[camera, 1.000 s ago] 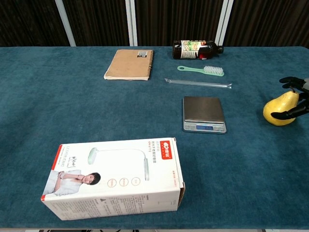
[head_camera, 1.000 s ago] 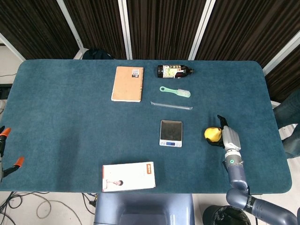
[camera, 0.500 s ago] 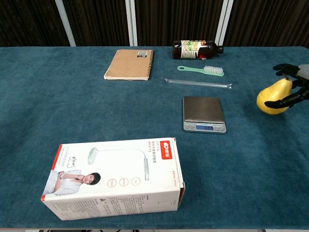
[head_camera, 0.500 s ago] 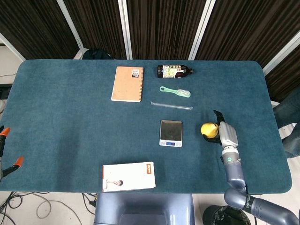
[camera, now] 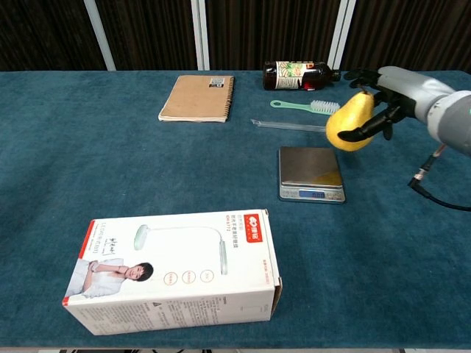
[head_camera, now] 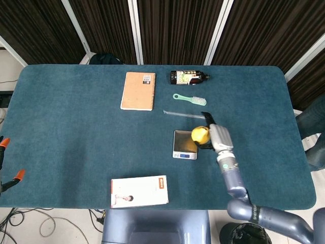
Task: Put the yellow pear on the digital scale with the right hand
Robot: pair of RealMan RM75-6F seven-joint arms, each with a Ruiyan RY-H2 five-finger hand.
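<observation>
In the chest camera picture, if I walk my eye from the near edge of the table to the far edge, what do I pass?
Lamp box → digital scale → clear straw → green brush → dark bottle.

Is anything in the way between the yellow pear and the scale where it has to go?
Nothing visible is. The right hand holds the yellow pear in the air, over the right edge of the digital scale. The scale's platform is bare. The clear stick and green brush lie behind the scale.
</observation>
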